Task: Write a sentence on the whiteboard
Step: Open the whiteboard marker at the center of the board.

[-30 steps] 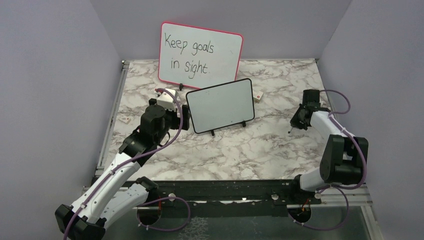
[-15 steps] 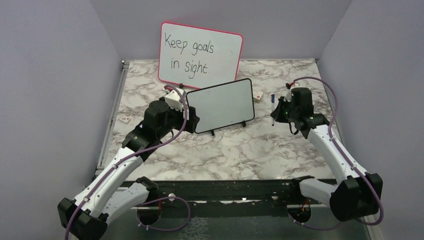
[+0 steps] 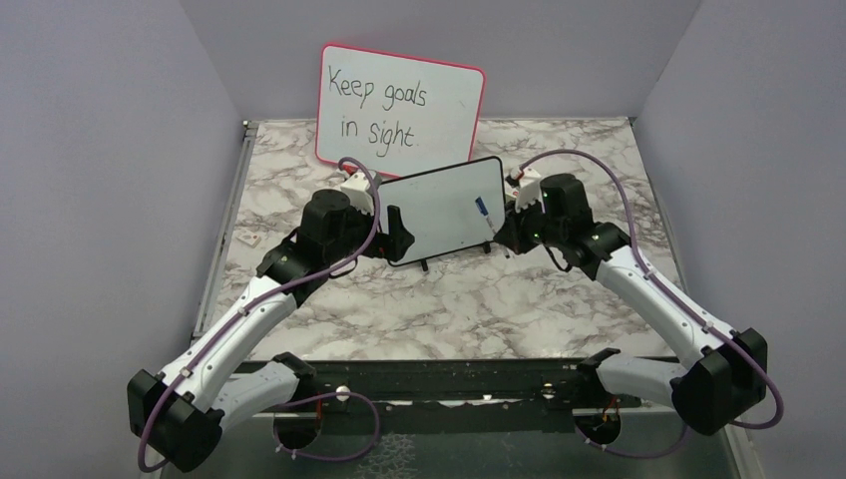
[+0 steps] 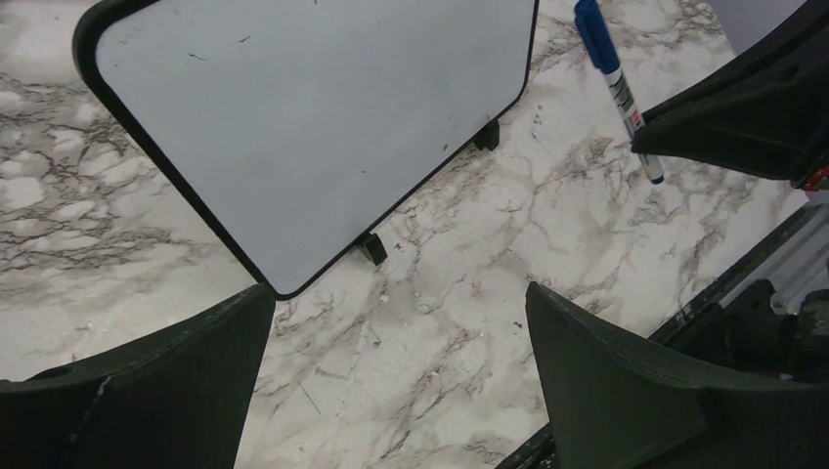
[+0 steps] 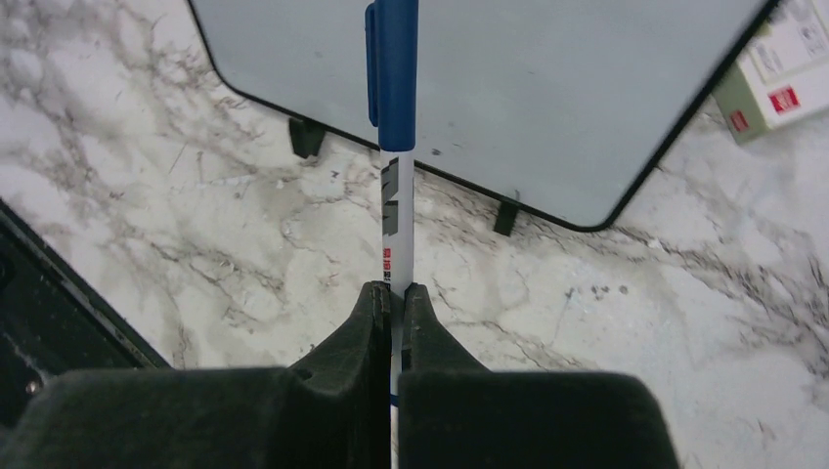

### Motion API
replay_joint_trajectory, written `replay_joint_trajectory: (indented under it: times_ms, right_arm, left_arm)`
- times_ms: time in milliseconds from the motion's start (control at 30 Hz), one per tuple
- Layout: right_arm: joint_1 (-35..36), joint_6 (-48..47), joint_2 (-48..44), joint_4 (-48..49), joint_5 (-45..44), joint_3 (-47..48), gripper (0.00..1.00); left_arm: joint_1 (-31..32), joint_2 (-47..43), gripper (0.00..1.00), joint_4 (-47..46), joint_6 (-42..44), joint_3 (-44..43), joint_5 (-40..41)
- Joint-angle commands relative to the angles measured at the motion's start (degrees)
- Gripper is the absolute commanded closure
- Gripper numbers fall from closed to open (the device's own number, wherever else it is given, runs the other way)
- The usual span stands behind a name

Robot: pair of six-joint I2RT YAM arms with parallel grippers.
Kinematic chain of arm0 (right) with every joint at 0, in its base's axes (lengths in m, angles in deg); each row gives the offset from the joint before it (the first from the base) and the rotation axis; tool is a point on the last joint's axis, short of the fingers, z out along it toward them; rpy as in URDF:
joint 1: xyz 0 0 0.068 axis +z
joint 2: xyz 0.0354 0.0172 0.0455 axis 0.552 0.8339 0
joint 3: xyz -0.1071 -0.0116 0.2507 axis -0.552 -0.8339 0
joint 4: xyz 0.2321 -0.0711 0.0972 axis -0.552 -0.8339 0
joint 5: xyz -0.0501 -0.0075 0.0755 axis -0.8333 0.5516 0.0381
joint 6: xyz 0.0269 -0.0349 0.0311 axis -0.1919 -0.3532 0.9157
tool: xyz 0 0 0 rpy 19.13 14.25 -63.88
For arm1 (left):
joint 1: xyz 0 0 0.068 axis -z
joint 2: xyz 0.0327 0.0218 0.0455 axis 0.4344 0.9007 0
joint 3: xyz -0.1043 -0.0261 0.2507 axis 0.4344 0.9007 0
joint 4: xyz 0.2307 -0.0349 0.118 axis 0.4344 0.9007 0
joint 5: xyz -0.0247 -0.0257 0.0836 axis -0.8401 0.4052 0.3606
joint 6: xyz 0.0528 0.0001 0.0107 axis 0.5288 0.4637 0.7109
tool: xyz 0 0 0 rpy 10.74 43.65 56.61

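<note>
Toward the far middle of the marble tabletop, the whiteboard stands on its little black feet. It leans back, and its black-framed face is a plain pale white.

My left pincer is spread wide at the board's lower left corner. That rounded corner sits just beside the tip of one finger; the other finger is well off to the side, and only marble shows between them.

My right pincer is pressed together on a marker, pinching its white barrel near the tail. The blue cap end points up in front of the right part of the board's face; whether it touches the board I cannot tell.

A small white box lies just beside the board's right edge. Behind it, at the tabletop's far edge, stands a larger pink-framed board with black handwriting on it.
</note>
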Motion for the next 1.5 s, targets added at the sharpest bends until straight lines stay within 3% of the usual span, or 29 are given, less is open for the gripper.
replay_joint_trajectory:
  times_ms: [0,300,700,833,1267,1467]
  right_arm:
    - [4.62,-7.84,2.03,1.75,4.82,3.13,0.99]
    - [10.88,-15.3,4.96,2.22,7.85,6.09,0.99]
    - [15.11,-21.28,2.85,6.18,10.37,2.88,0.99]
    - [15.54,-21.72,2.64,6.66,10.77,2.55,0.99]
    - [15.92,-22.3,2.15,8.19,12.3,1.69,0.99]
    - [15.93,-22.36,1.78,8.93,11.99,1.16,0.99]
  left_arm:
    - [-0.29,1.07,0.01,-3.08,-4.82,-2.11,-5.23]
    - [-0.99,3.14,0.07,-7.04,-7.63,-1.9,-11.37]
    - [-3.97,6.46,0.34,-15.09,-12.78,-0.38,-25.77]
    - [-4.15,7.8,0.49,-16.47,-13.79,-0.01,-28.35]
    - [-4.42,8.3,0.65,-19.04,-15.64,1.36,-31.64]
    - [-4.51,7.95,0.91,-20.92,-16.84,1.95,-32.51]
